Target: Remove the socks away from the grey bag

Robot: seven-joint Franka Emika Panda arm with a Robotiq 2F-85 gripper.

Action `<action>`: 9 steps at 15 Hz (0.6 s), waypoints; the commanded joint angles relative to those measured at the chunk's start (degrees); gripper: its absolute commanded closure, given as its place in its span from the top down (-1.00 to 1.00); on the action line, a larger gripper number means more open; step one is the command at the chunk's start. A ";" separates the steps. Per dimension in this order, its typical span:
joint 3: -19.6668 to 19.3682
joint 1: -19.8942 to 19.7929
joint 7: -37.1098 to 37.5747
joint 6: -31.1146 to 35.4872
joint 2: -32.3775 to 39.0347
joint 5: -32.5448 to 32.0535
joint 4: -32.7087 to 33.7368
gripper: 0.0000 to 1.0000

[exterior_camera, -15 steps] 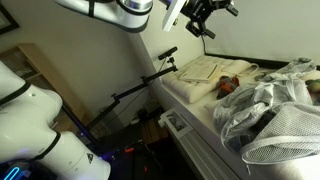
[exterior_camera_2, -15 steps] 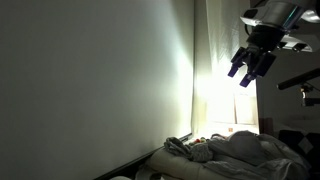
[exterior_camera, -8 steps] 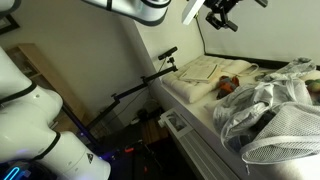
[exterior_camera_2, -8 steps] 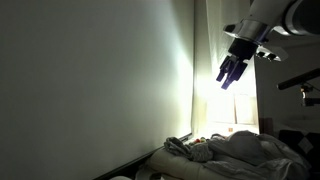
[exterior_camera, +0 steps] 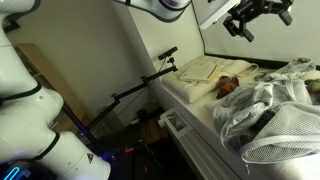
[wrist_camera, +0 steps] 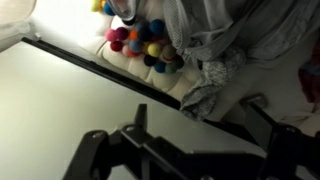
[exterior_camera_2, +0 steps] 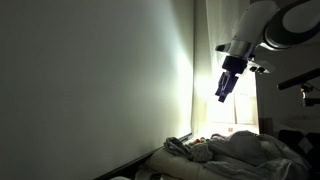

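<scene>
**Tool spread wide, high above the socks**

In an exterior view the robot's white base fills the near corner. A thin black stand rises just past it toward the white surface. On the surface the bag lies nearest, a crumpled grey heap with its mesh panel facing the camera. The socks sit just behind it, a small red-orange and dark bundle between the bag and the cloth, close against both. The cloth lies flat and cream-coloured, farther back by the wall. High above, near the top of the frame, the tool hangs in the air, well apart from the socks and touching nothing. Its fingers are spread, with nothing between them.

In the wrist view the dark fingers blur along the near bottom edge, set wide apart. Beyond them runs the pale surface and its dark edge. Farther on lie grey folds of the bag and a cluster of coloured balls. A red patch at the side edge is too blurred to name.

In an exterior view of the dim room, the bag shows as a pale heap low down. The tool points downward against the bright window, with the arm above it. The socks cannot be made out there.
</scene>
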 commanded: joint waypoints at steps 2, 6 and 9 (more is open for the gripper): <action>4.86 -2.99 -13.83 -11.86 3.27 13.64 5.53 1.00; 4.05 -2.97 -14.90 -19.44 6.11 14.82 10.40 1.00; 3.15 -3.42 -13.91 -21.67 8.30 13.97 13.62 1.00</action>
